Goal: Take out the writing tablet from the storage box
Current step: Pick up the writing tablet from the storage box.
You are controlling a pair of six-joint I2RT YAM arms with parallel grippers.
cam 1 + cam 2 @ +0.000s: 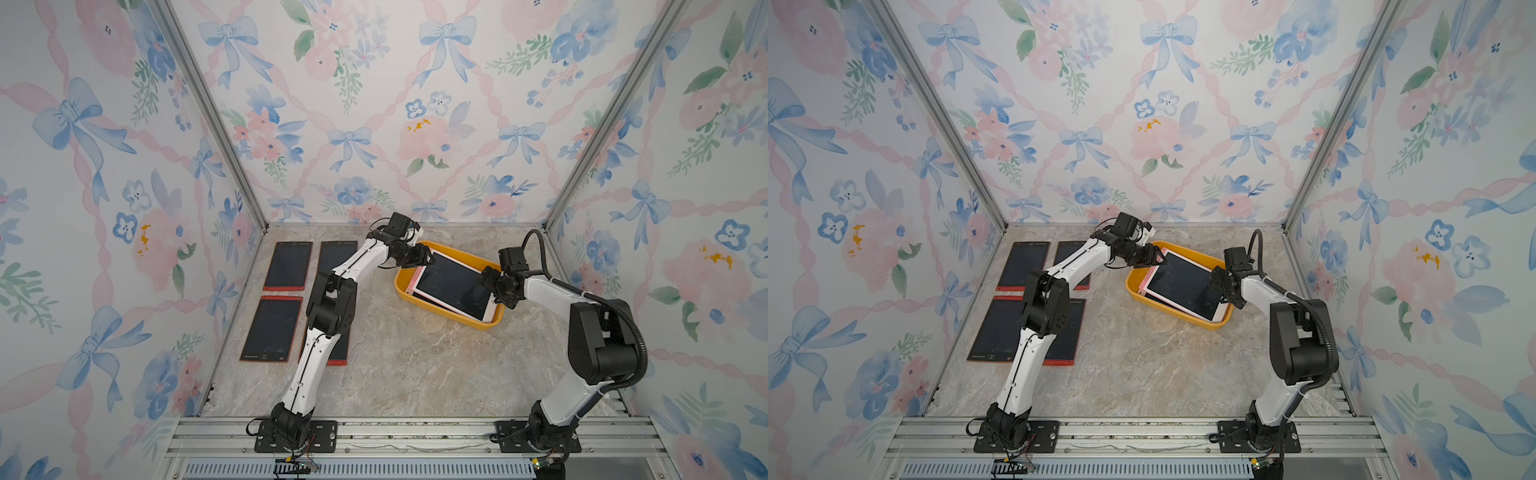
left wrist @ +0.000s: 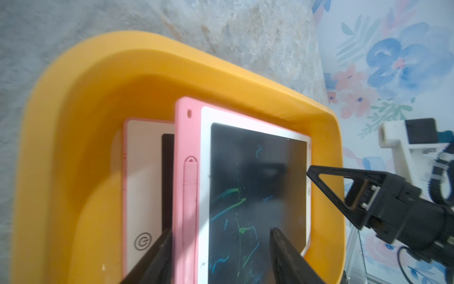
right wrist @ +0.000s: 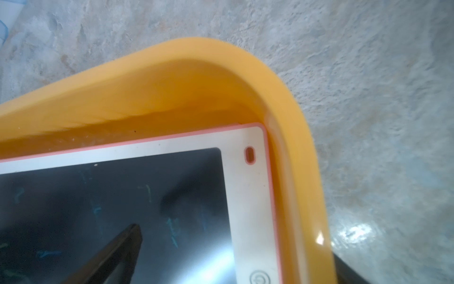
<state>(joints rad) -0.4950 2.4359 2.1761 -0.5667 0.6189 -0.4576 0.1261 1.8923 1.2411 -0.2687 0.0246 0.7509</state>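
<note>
Your left gripper (image 2: 219,231) straddled an edge of the pink writing tablet (image 2: 258,184), jaws apart, right gripper (image 1: 493,286) spread wide across a wall of the yellow storage box (image 2: 73,123).

Smooth plastic storage box (image 2: 73,73); glossy-screened writing tablet (image 2: 258,184)

We see only a strip of the lower tablet (image 2: 145,196); the top tablet (image 2: 258,184) covers the rest. The left arm (image 1: 328,307) hides much of two red tablets (image 1: 336,257). One right finger (image 3: 118,253) runs off frame. Whether the left gripper (image 2: 221,230) touches the top tablet, we cannot tell.
</note>
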